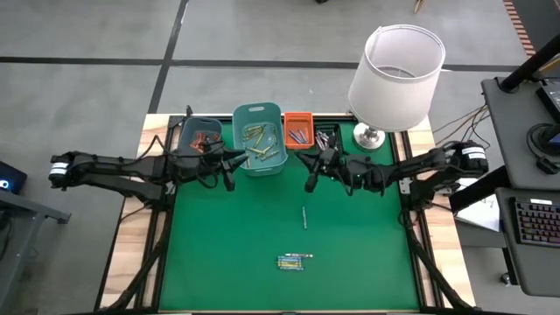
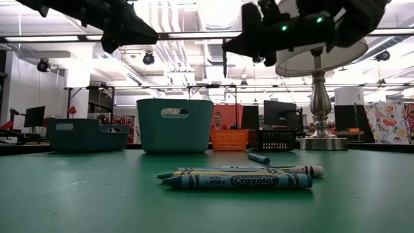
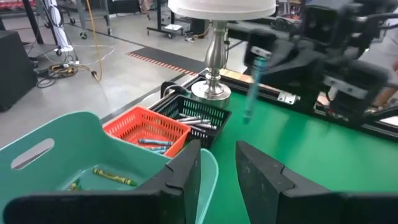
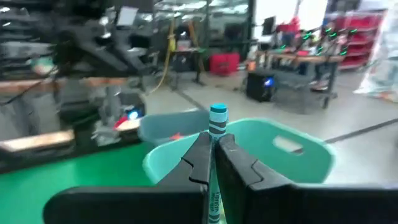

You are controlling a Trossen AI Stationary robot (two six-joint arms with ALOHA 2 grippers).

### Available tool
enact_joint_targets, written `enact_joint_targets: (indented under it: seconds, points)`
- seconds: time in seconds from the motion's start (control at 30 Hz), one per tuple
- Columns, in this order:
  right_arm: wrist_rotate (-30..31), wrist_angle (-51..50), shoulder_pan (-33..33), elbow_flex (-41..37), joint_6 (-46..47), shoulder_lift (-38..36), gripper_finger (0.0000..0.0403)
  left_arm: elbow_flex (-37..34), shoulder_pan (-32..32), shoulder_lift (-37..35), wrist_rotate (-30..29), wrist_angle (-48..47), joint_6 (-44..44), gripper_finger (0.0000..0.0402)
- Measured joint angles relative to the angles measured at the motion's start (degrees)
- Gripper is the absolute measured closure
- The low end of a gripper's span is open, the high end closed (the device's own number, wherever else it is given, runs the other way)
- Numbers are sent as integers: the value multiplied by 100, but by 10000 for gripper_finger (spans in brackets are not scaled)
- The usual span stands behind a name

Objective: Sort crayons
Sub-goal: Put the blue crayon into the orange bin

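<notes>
My right gripper (image 4: 213, 163) is clamped tight on a thin teal-blue paper-wrapped crayon (image 4: 217, 124), which pokes up between the dark fingers; I see it hanging above the green mat (image 1: 262, 227), just right of the tall teal plastic bin (image 1: 260, 140). From the left wrist camera that crayon (image 3: 252, 87) hangs upright from the right arm, over the mat near the black mesh basket (image 3: 199, 115). My left gripper (image 3: 217, 168) sits at the teal bin's near-left edge, fingers a narrow gap apart, nothing between them. Yellow-green crayons (image 1: 255, 133) lie in that bin. Left of it, the low dark-blue bin (image 1: 200, 134) holds orange-red ones. Right of it, the small orange mesh basket (image 1: 297, 129) holds blue ones, then the black basket, then a silver-based lamp with a white shade (image 1: 395, 66) at the far right. On the mat, one lone crayon (image 1: 304, 217) lies mid-table, and a small cluster of crayons (image 1: 295, 261) lies near the front edge.
</notes>
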Motion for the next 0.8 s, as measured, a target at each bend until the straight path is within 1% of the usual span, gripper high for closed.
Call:
enact_joint_targets:
  seconds: [0.07, 0.17, 0.23, 0.33, 0.57, 0.7, 0.8]
  points:
    - [152, 94, -222, 71, -58, 138, 394, 0, 0, 47, -3, 78, 2, 318]
    - [816, 4, -562, 235, -17, 400, 394, 0, 0, 124, -5, 276, 65, 318]
    - [1043, -3, -778, 325, 64, 599, 394, 0, 0, 153, -5, 340, 77, 318]
    - [1051, -4, -1025, 464, 282, 950, 394, 0, 0, 157, -7, 339, 85, 318]
    - [1249, -10, -1366, 813, 367, 1651, 394, 0, 0, 146, -11, 339, 88, 318]
    - [1250, -38, -1488, 978, 413, 1904, 394, 0, 2, 158, -15, 338, 90, 318]
    - [1245, -294, -1544, 1120, 575, 2002, 394, 0, 2, 170, -17, 334, 90, 318]
